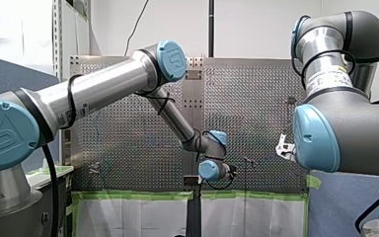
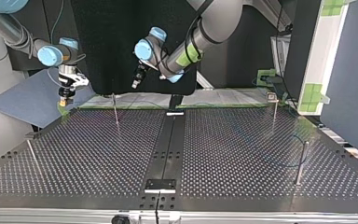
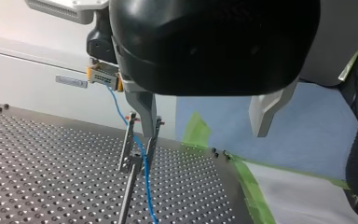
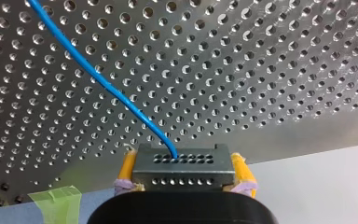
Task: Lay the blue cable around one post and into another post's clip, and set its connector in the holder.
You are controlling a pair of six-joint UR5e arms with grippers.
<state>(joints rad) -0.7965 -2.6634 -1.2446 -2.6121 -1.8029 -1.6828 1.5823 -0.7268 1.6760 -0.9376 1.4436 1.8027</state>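
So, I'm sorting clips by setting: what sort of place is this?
Probably a robotics lab: two arms at a perforated panel with posts, and my right end effector holding the connector of a blue cable.

Front view: a camera behind and above the arms looks along their reach; my left arm [image 1: 103, 89] and my right arm [image 1: 345, 133] loom large at either side, the upright perforated panel [image 1: 256, 98] far beyond. Top view: a high camera above the panel looks down at both arms, the perforated surface spreading from its near edge. Left wrist view: close, sighting along the left tool [image 3: 205, 135] to the panel's corner, a clip post [image 3: 128, 191] and the blue cable [image 3: 145, 186]. Right wrist view: closest, just behind the connector [image 4: 182, 170], facing the holes. Both wrist views share the cable and connector.
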